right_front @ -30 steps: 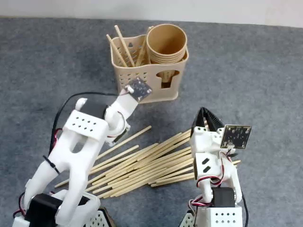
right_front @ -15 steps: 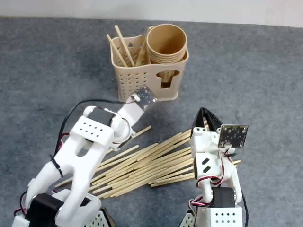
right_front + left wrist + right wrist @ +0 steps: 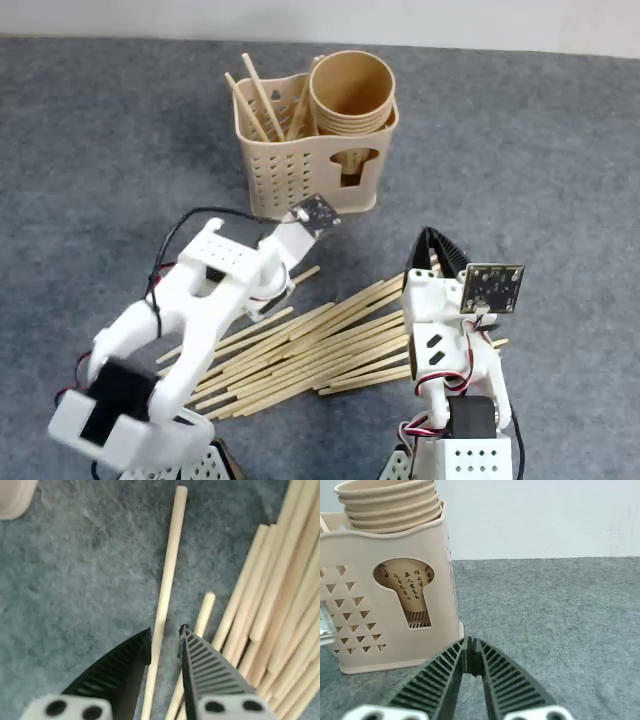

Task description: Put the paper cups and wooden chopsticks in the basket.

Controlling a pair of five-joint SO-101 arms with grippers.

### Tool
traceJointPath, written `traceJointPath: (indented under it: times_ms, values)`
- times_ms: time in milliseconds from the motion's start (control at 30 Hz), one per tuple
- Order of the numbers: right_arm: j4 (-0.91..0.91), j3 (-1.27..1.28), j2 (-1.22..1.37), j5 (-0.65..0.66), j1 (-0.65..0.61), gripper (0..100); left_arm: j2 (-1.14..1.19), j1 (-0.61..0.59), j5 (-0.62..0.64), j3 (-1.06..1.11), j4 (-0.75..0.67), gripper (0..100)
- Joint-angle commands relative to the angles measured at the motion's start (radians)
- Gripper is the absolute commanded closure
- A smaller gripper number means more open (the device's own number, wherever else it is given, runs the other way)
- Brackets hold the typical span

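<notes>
A beige basket [image 3: 300, 170] at the back of the mat holds a stack of paper cups [image 3: 351, 92] and a few chopsticks [image 3: 262, 95]. A pile of wooden chopsticks [image 3: 310, 345] lies on the grey mat in front of it. My left gripper [image 3: 165, 632] hangs low over the pile's far edge, slightly open, with a single chopstick [image 3: 167, 570] passing between its fingertips. My right gripper [image 3: 471, 652] is shut and empty, held above the mat and facing the basket [image 3: 395, 610] and the paper cups [image 3: 390, 502].
The grey mat [image 3: 540, 160] lies open to the right and left of the basket. A pale wall edge [image 3: 400, 20] runs along the back. The right arm's base [image 3: 450, 400] stands beside the right end of the pile.
My left arm has come down to the chopstick pile. The right arm has stayed still.
</notes>
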Motion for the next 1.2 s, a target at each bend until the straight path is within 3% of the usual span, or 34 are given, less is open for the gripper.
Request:
traceJointPath:
  times_ms: [0, 200, 333, 633, 933, 1167]
  values:
    - [-0.027, 0.025, -0.015, 0.018, -0.012, 97.1, 0.050, -0.025, -0.005, -0.087, -0.011, 90]
    - [-0.027, 0.025, -0.015, 0.018, -0.012, 97.1, 0.189, -0.028, -0.005, -0.165, -0.008, 90]
    - [-0.027, 0.025, -0.015, 0.018, -0.012, 97.1, 0.242, -0.021, -0.008, -0.220, 0.040, 99]
    - [-0.027, 0.025, -0.015, 0.018, -0.012, 97.1, 0.222, -0.028, -0.009, -0.197, 0.063, 100]
    - [-0.027, 0.025, -0.015, 0.018, -0.012, 97.1, -0.140, -0.025, -0.003, -0.042, 0.097, 100]
    - [-0.028, 0.025, -0.015, 0.018, -0.012, 97.1, -0.461, -0.028, 0.081, 0.056, 0.063, 100]
